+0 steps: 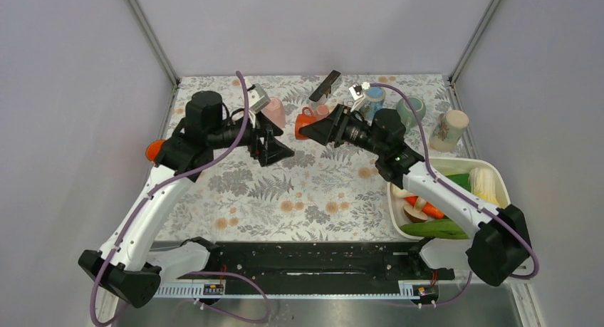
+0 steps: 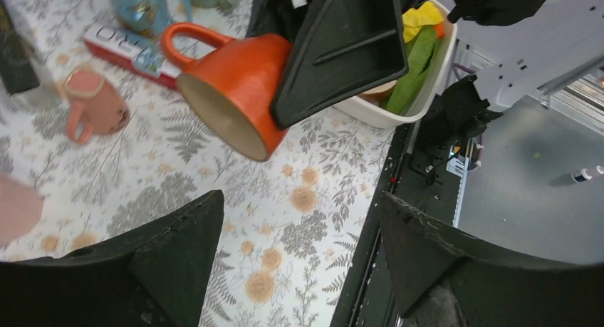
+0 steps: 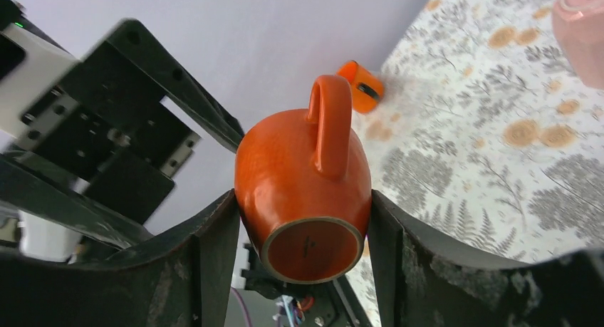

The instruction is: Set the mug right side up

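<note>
The right gripper (image 3: 303, 224) was clamped on the orange mug (image 3: 303, 191), which was held on its side above the table (image 1: 313, 199). The mug's empty mouth faced the left gripper (image 2: 300, 202), whose jaws stood apart with nothing between them. The white tub (image 1: 394, 214) held a carrot (image 1: 427, 208), a cucumber (image 1: 436, 230) and other vegetables.

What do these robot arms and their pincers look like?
The left arm and right arm have white shells, black joints and bases, with purple cables looped alongside. The left gripper and right gripper are black, each with two broad wedge-shaped fingers.
</note>
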`<action>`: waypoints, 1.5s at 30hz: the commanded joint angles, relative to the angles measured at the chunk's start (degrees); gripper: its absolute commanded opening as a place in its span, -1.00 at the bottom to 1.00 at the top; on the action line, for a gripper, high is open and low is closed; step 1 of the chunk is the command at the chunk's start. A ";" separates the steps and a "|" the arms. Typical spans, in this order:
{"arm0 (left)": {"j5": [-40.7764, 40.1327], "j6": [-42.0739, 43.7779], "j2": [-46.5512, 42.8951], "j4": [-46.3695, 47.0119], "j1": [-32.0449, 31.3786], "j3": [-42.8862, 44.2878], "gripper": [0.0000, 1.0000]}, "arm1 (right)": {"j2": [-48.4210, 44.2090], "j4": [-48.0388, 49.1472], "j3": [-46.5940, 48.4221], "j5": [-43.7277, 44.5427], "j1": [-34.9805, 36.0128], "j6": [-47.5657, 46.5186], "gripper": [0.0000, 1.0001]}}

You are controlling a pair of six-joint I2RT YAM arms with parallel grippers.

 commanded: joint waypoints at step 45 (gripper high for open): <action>3.57 12.64 4.63 2.37 -11.90 14.06 0.22 | -7.80 11.66 0.11 6.15 5.46 9.04 -1.00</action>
